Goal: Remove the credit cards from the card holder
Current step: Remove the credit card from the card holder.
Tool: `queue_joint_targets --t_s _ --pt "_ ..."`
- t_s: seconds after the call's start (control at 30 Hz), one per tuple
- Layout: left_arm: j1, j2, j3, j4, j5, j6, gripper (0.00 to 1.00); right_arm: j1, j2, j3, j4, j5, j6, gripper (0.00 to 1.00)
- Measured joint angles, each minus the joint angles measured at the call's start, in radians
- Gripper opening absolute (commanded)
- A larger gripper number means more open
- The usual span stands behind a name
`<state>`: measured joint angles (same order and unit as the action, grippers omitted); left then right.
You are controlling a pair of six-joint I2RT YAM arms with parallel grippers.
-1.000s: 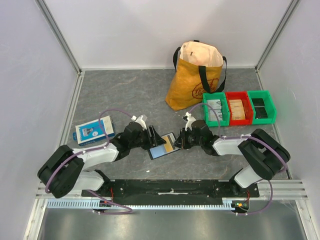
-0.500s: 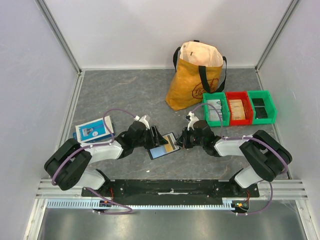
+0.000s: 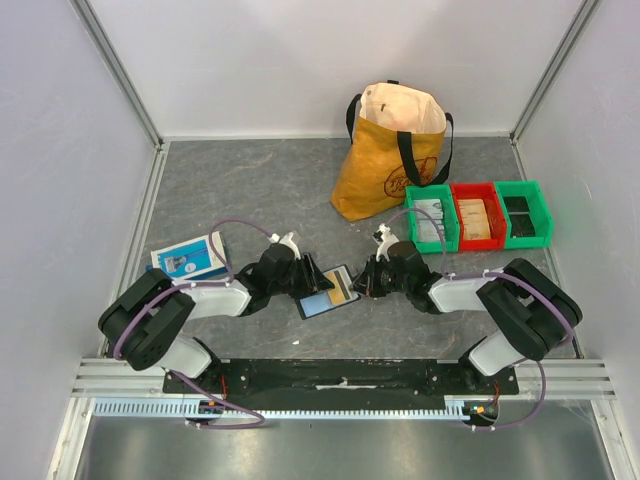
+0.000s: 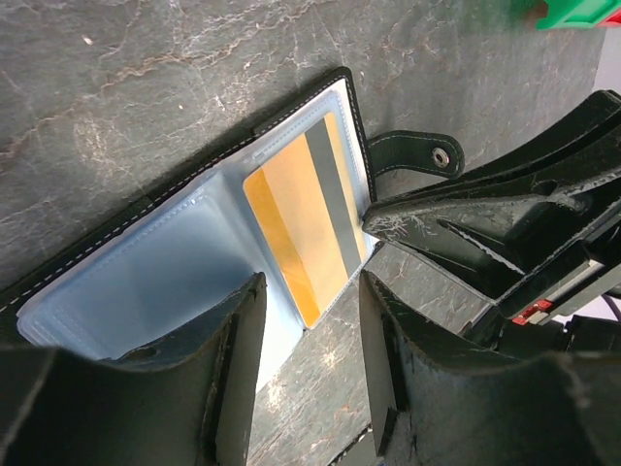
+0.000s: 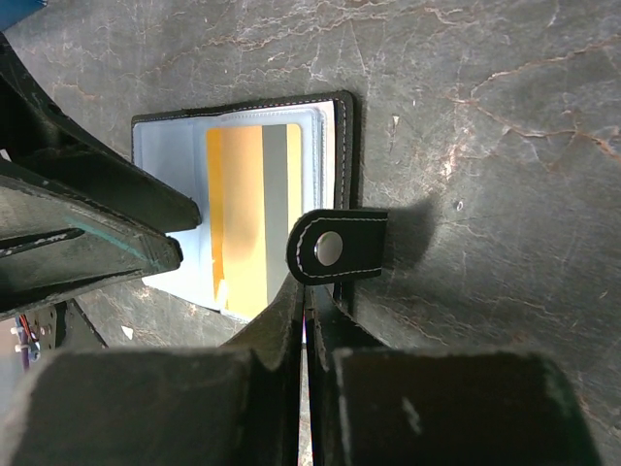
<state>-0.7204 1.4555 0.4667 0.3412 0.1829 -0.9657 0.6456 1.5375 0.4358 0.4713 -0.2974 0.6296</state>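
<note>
The black card holder [image 3: 328, 292] lies open on the grey table between my two grippers. In the left wrist view its clear pale-blue sleeves [image 4: 146, 282] show, with an orange card [image 4: 301, 228] with a grey stripe in the right pocket. The tab with its silver stud [image 4: 419, 155] sticks out to the right. My left gripper [image 3: 306, 272] is open and low over the holder's near edge [image 4: 312, 296], one finger above the blue sleeve. My right gripper [image 3: 366, 281] is shut, its tips [image 5: 307, 291] at the holder's edge just under the tab [image 5: 335, 247]. The orange card [image 5: 247, 214] also shows in the right wrist view.
A yellow tote bag [image 3: 391, 150] stands at the back. Green, red and green bins [image 3: 478, 215] stand in a row at the right. A blue-and-white flat box [image 3: 187, 257] lies at the left. Enclosure walls close in three sides.
My left arm has come down a little, closing its gripper partway over the holder. The right gripper and the holder have hardly moved.
</note>
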Motion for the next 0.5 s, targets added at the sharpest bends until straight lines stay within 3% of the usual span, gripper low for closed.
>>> queue_joint_targets --t_s 0.5 --pt "0.0 0.064 -0.041 0.138 -0.016 -0.053 0.42 -0.013 0.01 0.0 0.006 -0.024 0.008 0.02"
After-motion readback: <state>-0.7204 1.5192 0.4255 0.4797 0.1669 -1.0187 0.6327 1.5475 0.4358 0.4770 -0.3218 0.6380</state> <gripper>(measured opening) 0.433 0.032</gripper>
